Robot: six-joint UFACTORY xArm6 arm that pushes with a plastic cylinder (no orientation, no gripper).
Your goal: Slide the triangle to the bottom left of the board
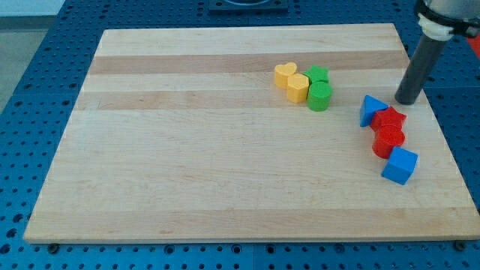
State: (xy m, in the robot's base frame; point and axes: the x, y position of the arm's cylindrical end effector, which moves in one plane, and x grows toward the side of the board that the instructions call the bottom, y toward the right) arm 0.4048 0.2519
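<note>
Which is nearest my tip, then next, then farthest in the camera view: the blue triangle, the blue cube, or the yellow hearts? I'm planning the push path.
From my tip, near the board's right edge:
1. Blue triangle, just to the tip's left and slightly lower.
2. Blue cube, toward the view's bottom, at the end of the red blocks.
3. Yellow hearts, well to the view's left, beside the green blocks.
</note>
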